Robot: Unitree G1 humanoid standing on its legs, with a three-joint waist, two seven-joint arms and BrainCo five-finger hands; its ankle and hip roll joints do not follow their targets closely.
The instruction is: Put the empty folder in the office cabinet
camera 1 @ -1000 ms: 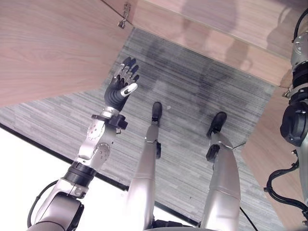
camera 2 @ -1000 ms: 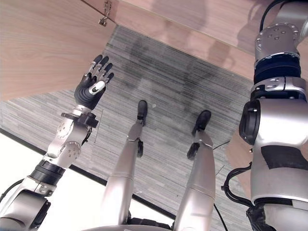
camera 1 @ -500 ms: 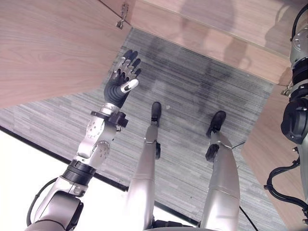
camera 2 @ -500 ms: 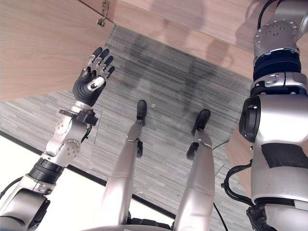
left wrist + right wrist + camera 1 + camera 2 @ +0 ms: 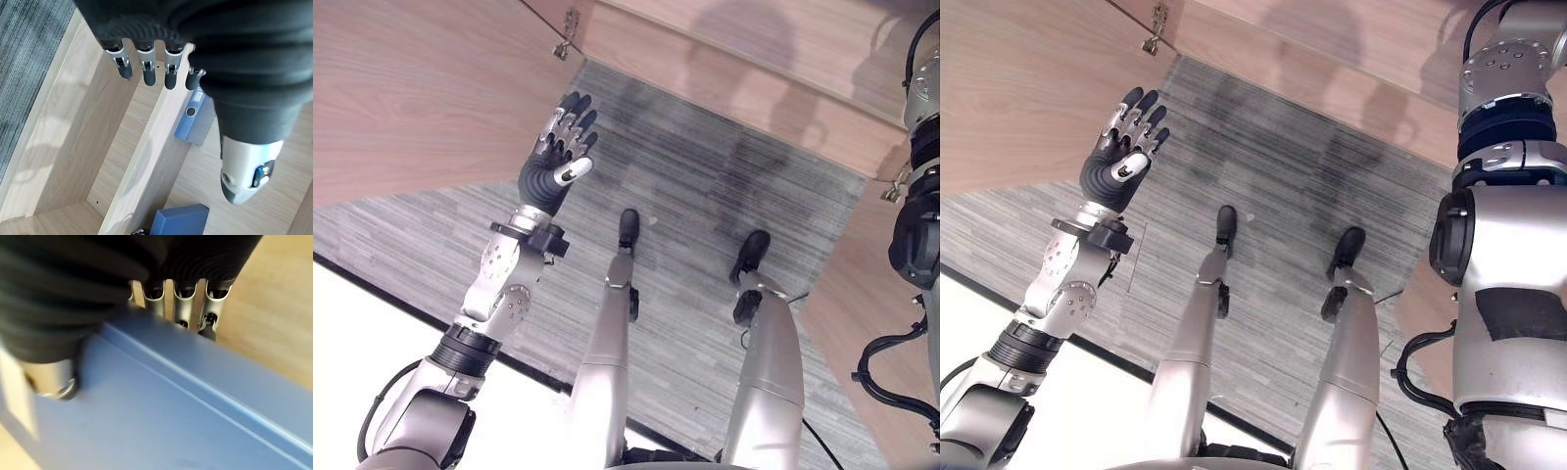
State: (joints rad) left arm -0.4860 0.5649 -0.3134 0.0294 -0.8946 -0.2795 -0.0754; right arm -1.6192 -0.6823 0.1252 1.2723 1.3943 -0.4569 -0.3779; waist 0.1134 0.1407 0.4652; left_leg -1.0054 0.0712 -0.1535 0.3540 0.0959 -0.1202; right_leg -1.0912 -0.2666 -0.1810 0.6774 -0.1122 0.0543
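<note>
In the right wrist view my right hand (image 5: 182,303) is shut on a blue folder (image 5: 171,416): the fingers curl over its far edge and the thumb presses its near face, with pale wood behind it. My left hand (image 5: 558,152) is raised with straight, spread fingers beside the open wooden cabinet door (image 5: 411,98), holding nothing. Past its fingers (image 5: 146,73), the left wrist view looks into the cabinet (image 5: 73,147).
Inside the cabinet a blue folder with a ring hole in its spine (image 5: 194,122) stands beyond a wooden divider (image 5: 146,166), and another blue folder (image 5: 178,223) lies nearer. A second open door (image 5: 862,304) stands at the right. Grey carpet (image 5: 705,176) lies between them.
My left hand has risen a little and drifted closer to the left cabinet door, fingers still spread.
</note>
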